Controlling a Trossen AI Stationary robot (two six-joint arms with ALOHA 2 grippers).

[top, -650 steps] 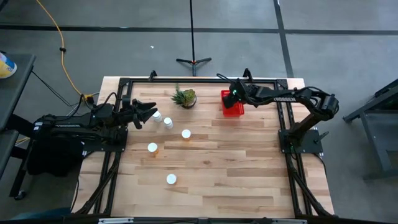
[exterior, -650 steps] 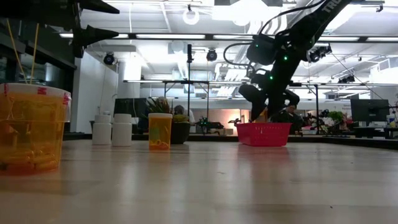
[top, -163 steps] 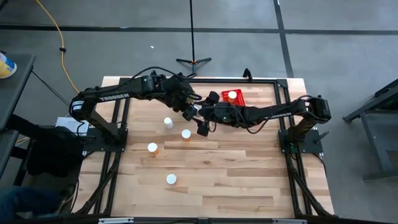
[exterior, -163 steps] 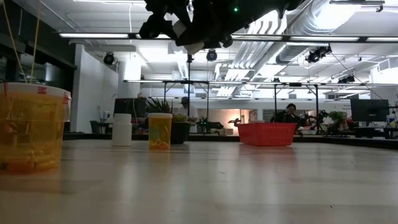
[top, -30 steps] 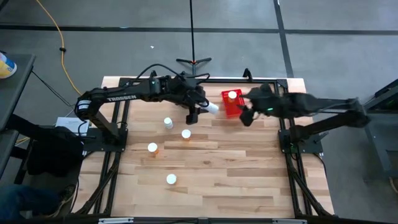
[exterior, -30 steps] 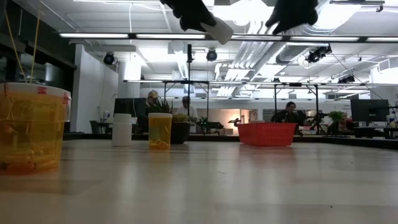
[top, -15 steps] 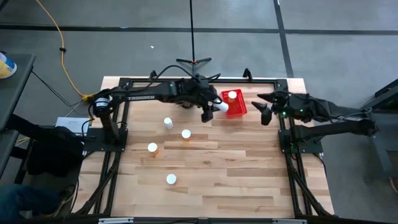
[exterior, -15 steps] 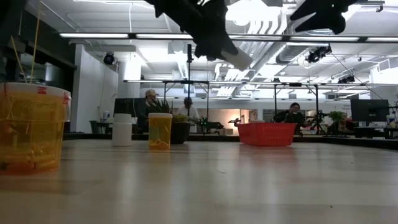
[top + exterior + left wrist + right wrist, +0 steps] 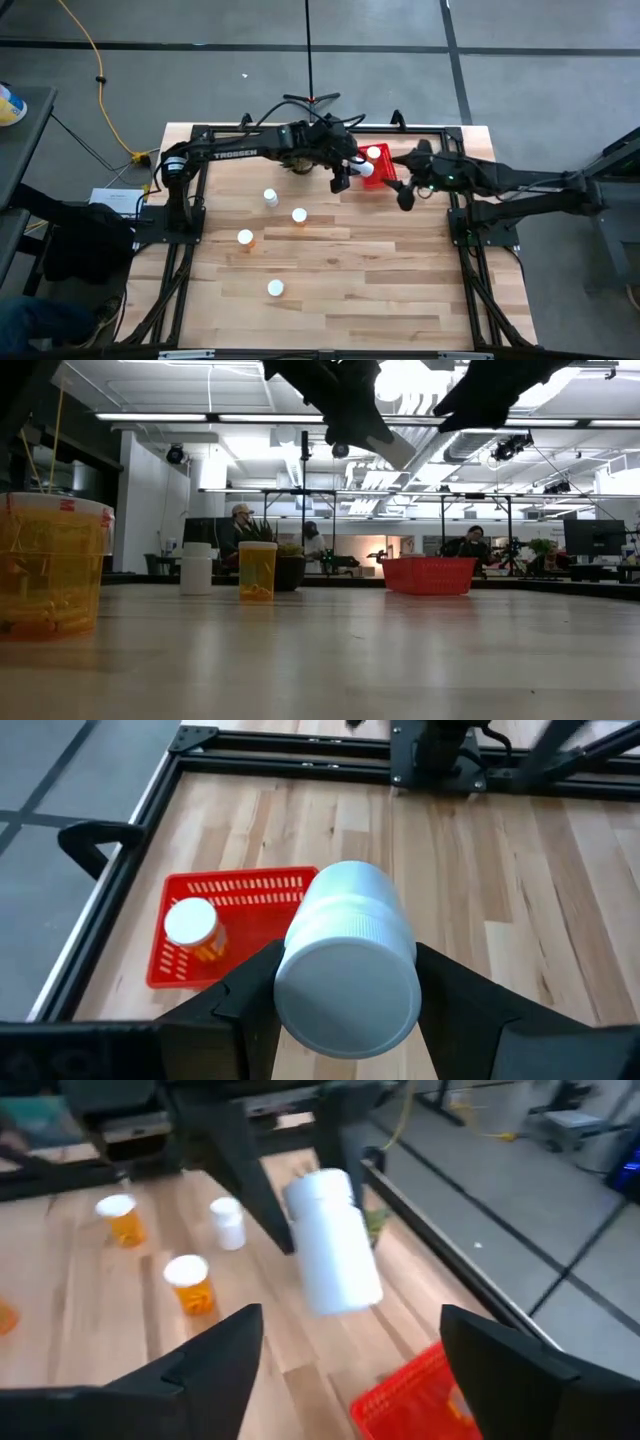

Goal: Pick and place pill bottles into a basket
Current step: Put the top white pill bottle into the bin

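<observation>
**Desk:** So how many are in so far?

**Photographer:** One, as far as can be seen. A single orange pill bottle (image 9: 193,929) lies in the red basket (image 9: 385,178). Left to right on the bench (image 9: 380,290), four bottles stand well to the left of the left end effector (image 9: 350,172): one at mid-left (image 9: 245,237), an all-white one (image 9: 270,197), one at the near edge and another orange one (image 9: 299,215).

**Desk:** And the one in the air?

**Photographer:** The left end effector pinches an all-white bottle (image 9: 348,958) between its fingers, cap toward the wrist camera, raised above the bench with the basket just beyond and below it. It has not been let go.

**Desk:** The right arm?

**Photographer:** The right end effector (image 9: 408,176) hangs just right of the basket, fingers spread, holding nothing.

**Desk:** So the tally?

**Photographer:** One placed, one about to be delivered by my reading, four left to fetch.
</observation>
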